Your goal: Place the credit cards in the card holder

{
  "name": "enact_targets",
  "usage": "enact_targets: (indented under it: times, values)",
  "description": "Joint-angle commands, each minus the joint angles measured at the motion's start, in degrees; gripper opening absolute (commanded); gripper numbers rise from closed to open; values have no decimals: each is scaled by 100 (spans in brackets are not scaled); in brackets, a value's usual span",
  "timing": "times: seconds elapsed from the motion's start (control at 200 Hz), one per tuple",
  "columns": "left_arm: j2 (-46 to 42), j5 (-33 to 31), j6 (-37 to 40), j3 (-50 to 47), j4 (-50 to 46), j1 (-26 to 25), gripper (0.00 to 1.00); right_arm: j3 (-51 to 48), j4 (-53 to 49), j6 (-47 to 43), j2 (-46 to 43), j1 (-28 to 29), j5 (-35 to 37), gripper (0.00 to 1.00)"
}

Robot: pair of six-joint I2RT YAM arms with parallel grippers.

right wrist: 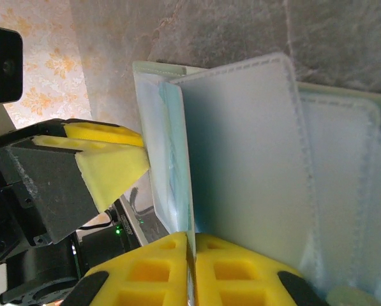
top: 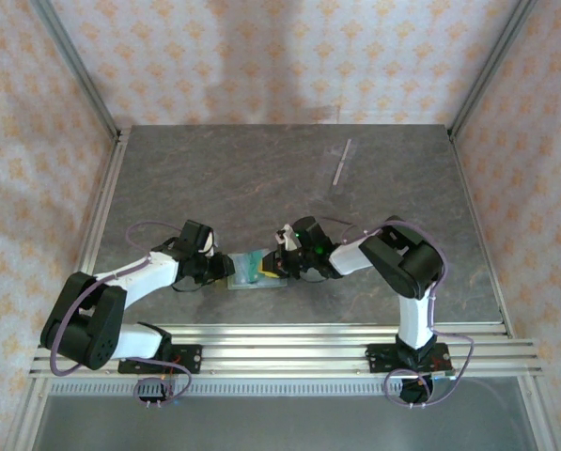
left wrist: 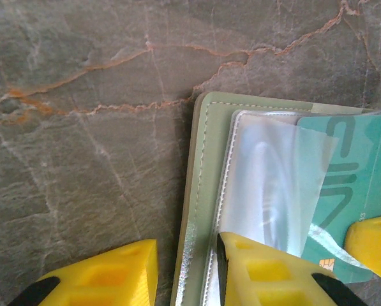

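The sage-green card holder point(top: 254, 273) lies open on the table between my two grippers. In the left wrist view its green cover point(left wrist: 209, 159) carries clear sleeves, and a teal credit card point(left wrist: 359, 166) sits partly inside one sleeve. My left gripper point(left wrist: 187, 245) is open. It straddles the holder's left edge, one finger over the table and the other on the sleeve. My right gripper point(right wrist: 191, 237) is shut on the thin edge of the teal credit card point(right wrist: 177, 159), beside the holder's pale pockets point(right wrist: 343, 178). The left gripper's fingers point(right wrist: 113, 167) touch the sleeve from the left side.
A thin clear strip point(top: 342, 162) lies at the back right of the grey stone table point(top: 214, 178). Aluminium rails point(top: 289, 343) run along the near edge, and metal frame posts with patterned walls close in the sides.
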Motion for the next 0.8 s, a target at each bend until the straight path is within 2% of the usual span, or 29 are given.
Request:
enact_targets:
  times: [0.0,0.275,0.481,0.796]
  values:
    - [134,-112,150,-110,51,2,29,111,-450,-231,66,32,256,10]
    - [132,-130,167,-93,14,2,29,400,-1616,-1083,-192,-12,227,11]
    - [113,-131,176,-75,-44,3,28,508,-1984,-1330,-266,-98,159,10]
    - [71,-131,159,-50,-75,3,28,497,-1970,-1368,-316,-126,207,10]
